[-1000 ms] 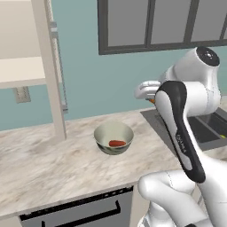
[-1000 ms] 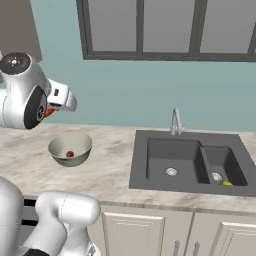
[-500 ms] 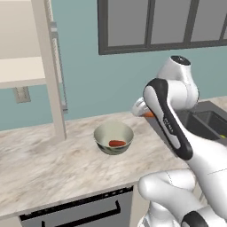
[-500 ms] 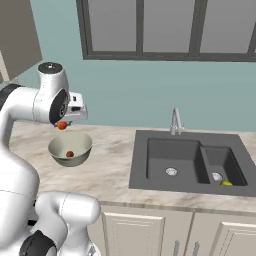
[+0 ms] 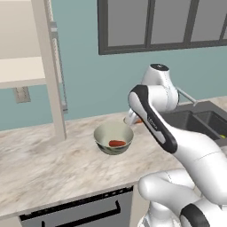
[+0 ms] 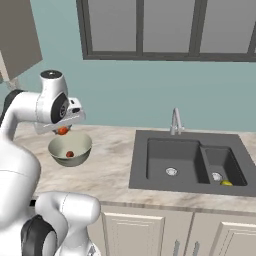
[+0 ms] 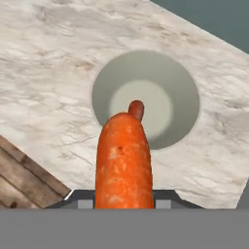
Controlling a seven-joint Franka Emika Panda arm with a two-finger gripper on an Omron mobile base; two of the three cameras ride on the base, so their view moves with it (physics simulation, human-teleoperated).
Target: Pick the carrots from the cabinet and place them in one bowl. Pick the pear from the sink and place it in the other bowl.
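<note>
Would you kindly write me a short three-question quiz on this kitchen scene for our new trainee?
1. True or false: the bowl already holds one carrot.
2. What is the hand carrying? A) a pear B) a second carrot C) nothing
3. Fill in: the pear lies in the ____ basin of the sink, seen in the right base view.

Key:
1. True
2. B; the hand is shut on it, above the bowl.
3. Right-hand, smaller
</note>
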